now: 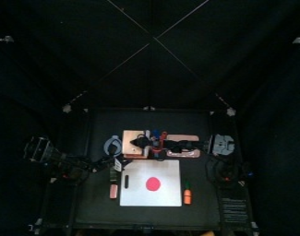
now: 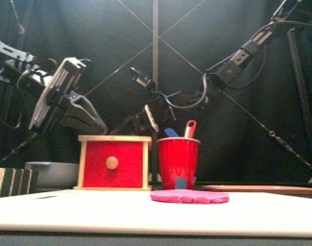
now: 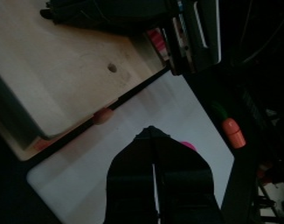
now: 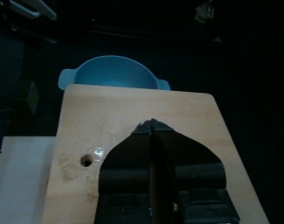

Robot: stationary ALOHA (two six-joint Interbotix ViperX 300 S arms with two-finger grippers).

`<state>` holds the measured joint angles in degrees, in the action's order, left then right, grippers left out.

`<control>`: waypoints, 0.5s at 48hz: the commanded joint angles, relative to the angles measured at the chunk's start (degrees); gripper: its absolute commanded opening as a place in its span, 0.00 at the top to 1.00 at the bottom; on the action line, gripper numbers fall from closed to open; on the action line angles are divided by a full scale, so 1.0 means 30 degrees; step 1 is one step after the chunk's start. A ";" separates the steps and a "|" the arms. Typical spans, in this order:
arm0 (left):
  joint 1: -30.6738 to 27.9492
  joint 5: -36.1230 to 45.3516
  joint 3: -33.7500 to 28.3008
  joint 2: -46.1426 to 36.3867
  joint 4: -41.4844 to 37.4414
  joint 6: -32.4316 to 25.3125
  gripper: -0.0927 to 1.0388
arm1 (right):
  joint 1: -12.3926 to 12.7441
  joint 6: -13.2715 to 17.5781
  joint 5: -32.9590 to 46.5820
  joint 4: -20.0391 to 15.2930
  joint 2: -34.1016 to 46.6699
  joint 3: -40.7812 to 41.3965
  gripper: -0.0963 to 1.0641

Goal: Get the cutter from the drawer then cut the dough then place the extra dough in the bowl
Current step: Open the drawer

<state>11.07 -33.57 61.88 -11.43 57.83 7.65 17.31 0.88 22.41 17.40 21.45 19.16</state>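
2 pinched closed, empty: left end effector [image 3: 154, 130], right end effector [image 4: 152, 123]; left's jaws half-hide pink dough [image 3: 190, 145].

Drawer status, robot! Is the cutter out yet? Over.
Left claw, right claw both shut, empty. Drawer closed, cutter not seen. Dough whole on board. Red cup beside drawer, not blocking.

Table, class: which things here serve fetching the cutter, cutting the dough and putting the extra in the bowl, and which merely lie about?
Belong: wooden box with red drawer front; pink dough; white cutting board; blue-grey bowl.
Lying about: red cup holding toy knives; striped block left of the dough; orange toy right of it.
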 commanded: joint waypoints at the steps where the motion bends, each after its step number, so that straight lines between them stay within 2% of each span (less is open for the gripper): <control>1: 0.0029 -0.0205 -0.0645 0.0000 0.0352 0.0029 0.85 | -0.0059 -0.0029 -0.0146 -0.0205 0.0029 -0.0381 0.89; 17: -0.0059 -0.0293 -0.0762 0.0645 0.1494 0.0059 0.72 | -0.0264 0.0000 -0.0293 -0.0205 0.0527 0.0000 0.88; 24: -0.0059 -0.0264 -0.0996 0.0820 0.2813 0.0059 0.62 | -0.0469 0.0000 -0.0527 -0.0205 0.0527 0.0439 0.88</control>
<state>11.07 -34.01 60.82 -8.79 65.13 7.82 16.44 1.05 22.15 16.61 22.68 19.25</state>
